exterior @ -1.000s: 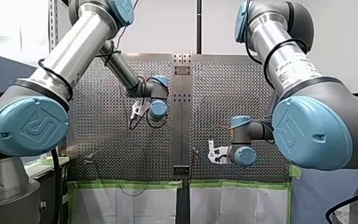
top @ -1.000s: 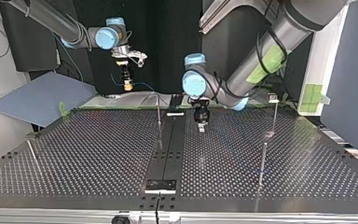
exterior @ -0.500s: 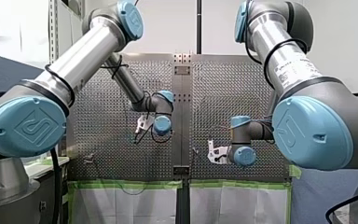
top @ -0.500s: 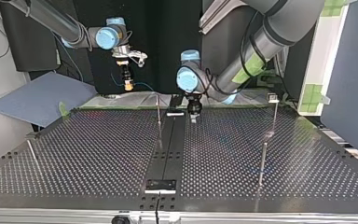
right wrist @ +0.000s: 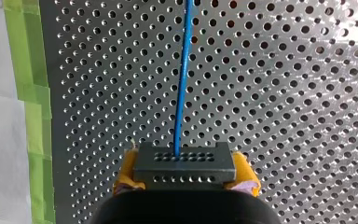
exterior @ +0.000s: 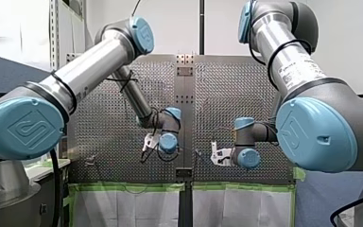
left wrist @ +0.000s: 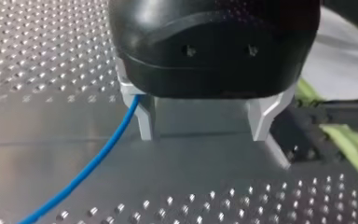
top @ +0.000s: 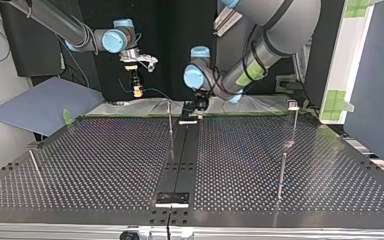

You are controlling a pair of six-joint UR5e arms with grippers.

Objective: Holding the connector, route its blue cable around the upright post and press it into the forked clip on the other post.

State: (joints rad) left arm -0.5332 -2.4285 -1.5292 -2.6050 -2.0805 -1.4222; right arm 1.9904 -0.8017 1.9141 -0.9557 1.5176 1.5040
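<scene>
Near the front view's centre strip (exterior: 185,94) my left gripper (exterior: 145,150) hovers low; top view puts it near the upright post (top: 170,122), so clipping it is my worry; left wrist: fingers (left wrist: 145,122) apart, empty, blue cable (left wrist: 93,165) outside them; right wrist: my right gripper (right wrist: 185,173) clamps connector (right wrist: 185,161).

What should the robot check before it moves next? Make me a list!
1. Right gripper holds connector: ok.
2. Cable leaves connector straight: ok.
3. Left gripper open: ok.
4. Cable between left gripper's fingers: not ok, it passes beside one.
5. Cable around post: cannot tell.
6. Cable in clip: not ok.
</scene>
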